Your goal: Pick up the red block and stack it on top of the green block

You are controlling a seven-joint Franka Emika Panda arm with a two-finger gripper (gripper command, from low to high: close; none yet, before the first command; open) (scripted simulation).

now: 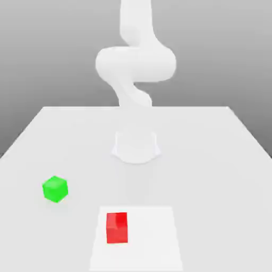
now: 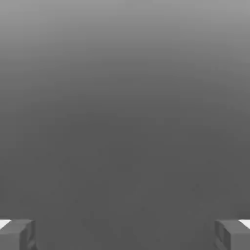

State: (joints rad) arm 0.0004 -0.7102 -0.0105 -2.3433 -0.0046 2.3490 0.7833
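The red block point(image 1: 117, 227) is a small matte cube resting on the table near the front edge, a little toward the exterior view's left of centre. The green block point(image 1: 55, 189) is a cube of about the same size. It sits apart from the red one, farther back and toward the exterior view's left. In the hand view my gripper point(image 2: 125, 234) is open. Its two grey fingertips point(image 2: 17, 234) stand wide apart with nothing between them, facing a plain grey background. The white arm point(image 1: 135, 64) rises folded at the back of the table, far from both blocks.
The white table point(image 1: 212, 159) spreads wide around both blocks. A slightly lighter square patch point(image 1: 154, 239) lies under the red block at the front. The arm's round base point(image 1: 136, 147) stands mid-table behind the blocks.
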